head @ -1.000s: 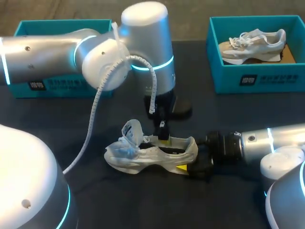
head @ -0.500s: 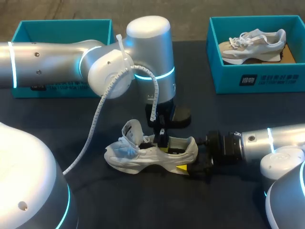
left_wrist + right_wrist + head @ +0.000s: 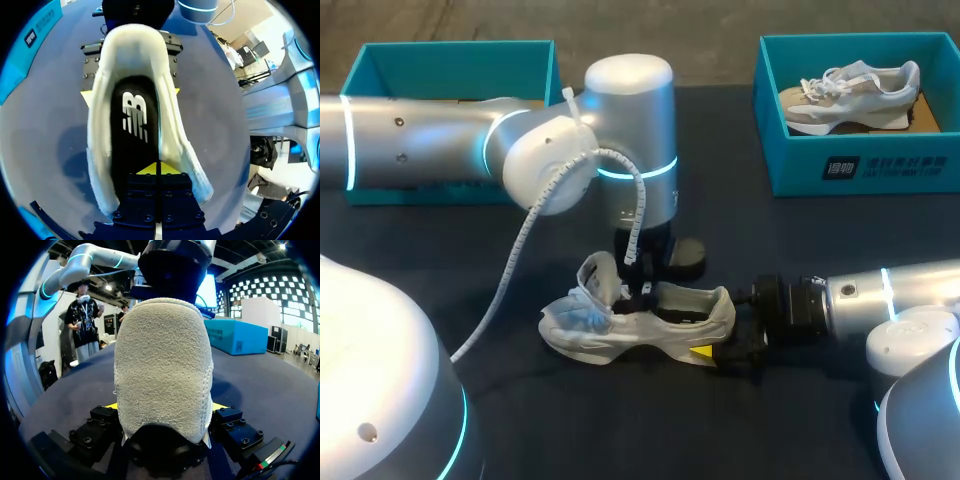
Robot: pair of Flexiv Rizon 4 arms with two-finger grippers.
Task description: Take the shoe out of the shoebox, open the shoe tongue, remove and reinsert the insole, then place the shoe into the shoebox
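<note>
A white shoe (image 3: 610,328) lies on its sole on the dark table, toe to the left, tongue (image 3: 597,275) pulled up. My right gripper (image 3: 715,352) holds its heel (image 3: 162,370), a yellow tip on each side of it. My left gripper (image 3: 645,295) points straight down into the shoe's opening. In the left wrist view the left gripper (image 3: 160,169) is shut, its tips together just over the black insole (image 3: 132,120). I cannot tell whether they pinch the insole. An empty teal shoebox (image 3: 455,48) stands at the back left, partly hidden by my left arm.
A second teal shoebox (image 3: 860,165) at the back right holds another light shoe (image 3: 850,95). My left arm's cable (image 3: 525,235) loops down to the left of the shoe.
My left gripper has come down and slightly leftward, from above the shoe into its opening. The right gripper and the shoe have stayed put.
</note>
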